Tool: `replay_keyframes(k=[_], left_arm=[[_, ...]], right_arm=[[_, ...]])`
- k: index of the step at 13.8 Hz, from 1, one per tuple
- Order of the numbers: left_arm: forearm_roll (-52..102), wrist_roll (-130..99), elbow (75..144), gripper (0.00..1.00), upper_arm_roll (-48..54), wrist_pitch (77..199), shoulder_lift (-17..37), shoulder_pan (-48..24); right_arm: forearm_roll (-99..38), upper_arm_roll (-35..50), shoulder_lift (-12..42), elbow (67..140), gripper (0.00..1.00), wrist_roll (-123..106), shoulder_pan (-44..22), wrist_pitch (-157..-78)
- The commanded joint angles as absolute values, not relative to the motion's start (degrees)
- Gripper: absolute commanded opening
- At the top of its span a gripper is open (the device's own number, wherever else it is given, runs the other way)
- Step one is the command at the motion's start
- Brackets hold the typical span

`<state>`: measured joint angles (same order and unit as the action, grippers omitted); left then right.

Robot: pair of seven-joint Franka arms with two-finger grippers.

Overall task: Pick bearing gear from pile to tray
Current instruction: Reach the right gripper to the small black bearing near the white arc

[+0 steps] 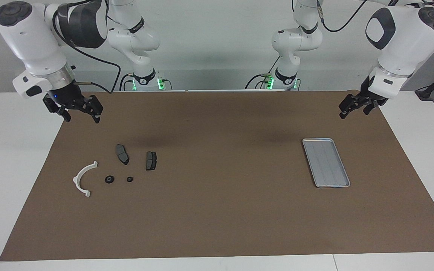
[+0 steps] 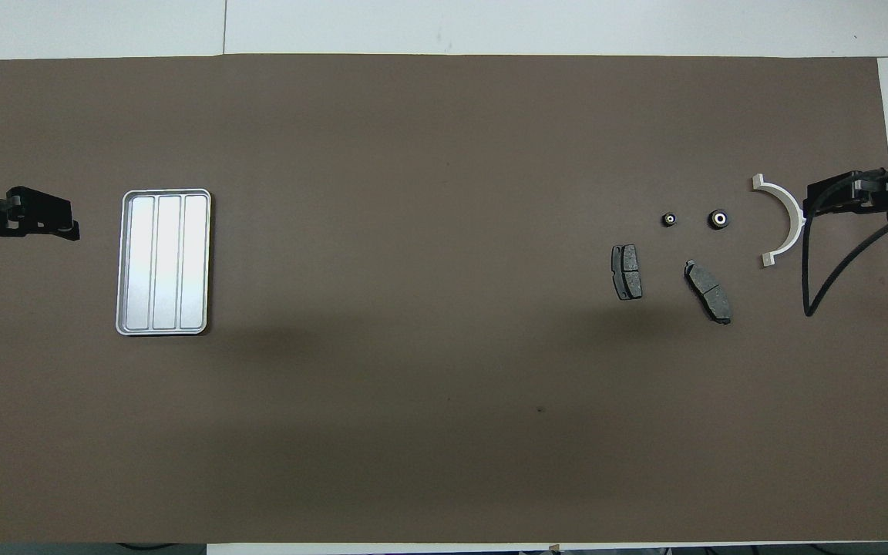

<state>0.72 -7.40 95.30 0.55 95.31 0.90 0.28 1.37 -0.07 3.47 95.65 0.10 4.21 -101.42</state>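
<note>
The pile lies on the brown mat toward the right arm's end. It holds two small black round pieces (image 1: 109,179) (image 1: 130,179), also in the overhead view (image 2: 718,219) (image 2: 669,220). With them are two dark grey brake pads (image 1: 122,154) (image 1: 151,160) and a white arc bracket (image 1: 83,178). The silver ridged tray (image 1: 326,162) (image 2: 164,262) lies toward the left arm's end with nothing in it. My right gripper (image 1: 81,114) (image 2: 837,196) hangs open above the mat's edge by the bracket. My left gripper (image 1: 353,112) (image 2: 35,223) hangs open above the mat's edge by the tray.
The brown mat (image 1: 217,210) covers most of the white table (image 1: 9,169). A black cable (image 2: 822,262) loops down from the right arm above the mat beside the bracket.
</note>
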Motion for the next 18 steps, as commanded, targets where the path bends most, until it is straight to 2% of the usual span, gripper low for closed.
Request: replay_keyframes(k=[1,7,12,15,18], left_arm=[[-0.09,-7.21,96.06,1.0,0.26,95.71,0.0,-0.18],[-0.09,-7.21,96.06,1.0,0.26,95.71,0.0,-0.18],[-0.09,-7.21,96.06,1.0,0.26,95.8,0.0,-0.18],[-0.09,-7.12,96.06,1.0,0.35,95.28,0.0,-0.18],[0.0,-7.29,96.5,1.0,0.44,95.19,-0.26,-0.18]], right_arm=[[0.79,0.35,7.98,95.1,1.0,-3.24,6.15,-105.98],[1.41,0.35,16.25,95.19,1.0,-3.52,6.07,-112.67],[1.49,0.35,23.98,95.8,0.99,-3.6,5.89,-122.24],[1.49,0.44,26.1,95.97,0.99,-3.52,5.54,-122.96],[1.41,0.44,26.01,97.12,0.98,-3.6,5.19,-122.96]])
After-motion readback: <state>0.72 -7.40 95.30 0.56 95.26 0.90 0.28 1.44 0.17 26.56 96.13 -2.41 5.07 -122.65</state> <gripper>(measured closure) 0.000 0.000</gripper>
